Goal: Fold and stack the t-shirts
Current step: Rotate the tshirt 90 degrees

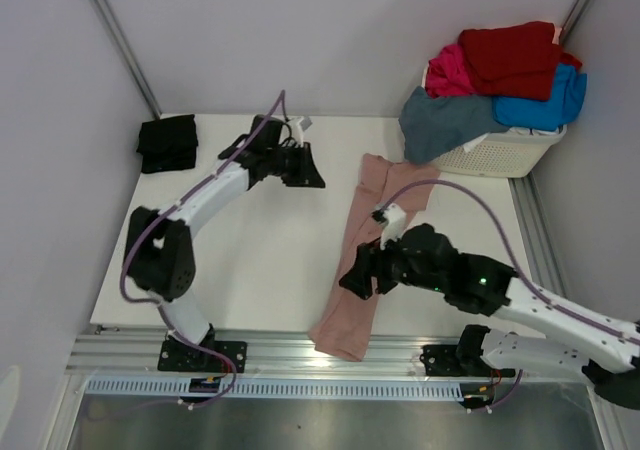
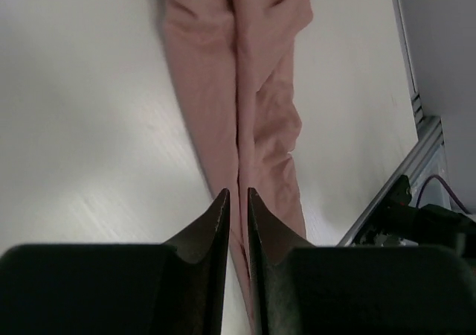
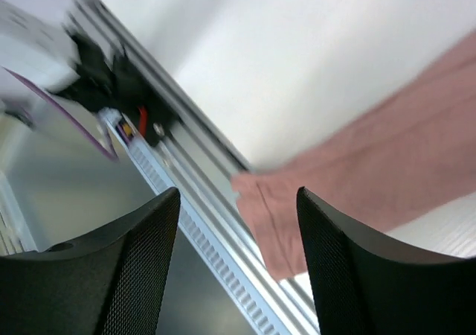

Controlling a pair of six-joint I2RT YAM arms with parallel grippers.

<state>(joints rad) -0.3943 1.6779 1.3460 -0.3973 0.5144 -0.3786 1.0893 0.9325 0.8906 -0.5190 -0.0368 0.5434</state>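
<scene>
The right claw (image 3: 238, 193) stands open over the lengthwise-folded dusty-pink t-shirt (image 1: 372, 232), apparently to take its near hem for the crosswise fold; the left claw (image 2: 238, 193) hangs closed, empty.

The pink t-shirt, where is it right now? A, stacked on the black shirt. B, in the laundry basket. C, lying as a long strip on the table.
C: the pink t-shirt lies stretched out on the table, from beside the basket to the front edge.
</scene>
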